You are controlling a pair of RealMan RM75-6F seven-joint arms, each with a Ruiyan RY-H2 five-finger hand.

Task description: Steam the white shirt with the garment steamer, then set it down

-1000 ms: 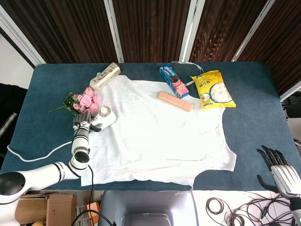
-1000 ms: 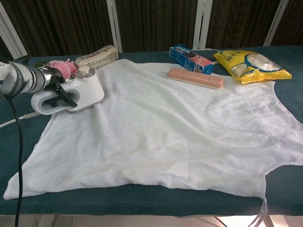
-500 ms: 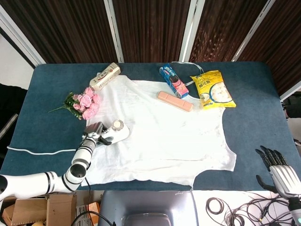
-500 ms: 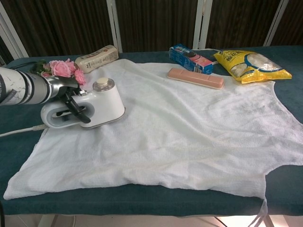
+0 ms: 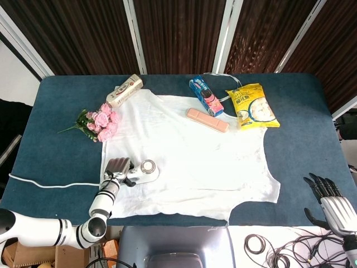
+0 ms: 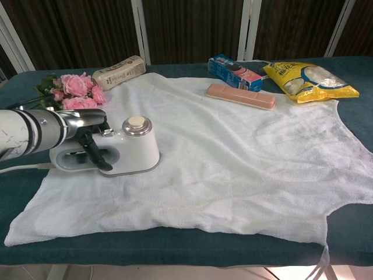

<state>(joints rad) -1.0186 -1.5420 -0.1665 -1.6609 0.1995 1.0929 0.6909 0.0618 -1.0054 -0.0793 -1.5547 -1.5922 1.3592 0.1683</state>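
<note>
White plastic fills my left hand [image 6: 87,135], whose fingers are wrapped around the handle of the garment steamer [image 6: 119,153]. The steamer sits flat on the white shirt [image 6: 233,163], close to the shirt's left edge and toward its near side, with my hand on the end that faces away from the shirt's middle. In the head view the same hand [image 5: 116,168] and steamer [image 5: 142,172] show near the shirt's near-left corner.

The steamer is a low, rounded white body with a looped handle and a round cream cap on top; a white cord [image 5: 50,183] trails from it across the blue table [image 5: 61,151], away from the shirt.

The shirt [image 5: 189,156] lies spread out and wrinkled, covering the middle of the table.

My right hand [image 5: 330,205] hangs above the table, well beyond the shirt's near-right corner, fingers apart and holding nothing.

Around the shirt's far side: pink flowers [image 6: 73,92] just beyond its far-left edge, a cream carton [image 6: 119,71] touching its far-left corner, a pink case [image 6: 240,96] lying on the shirt, a blue packet [image 6: 236,72] just behind that case, and a yellow bag [image 6: 309,80] at the shirt's far-right corner.
</note>
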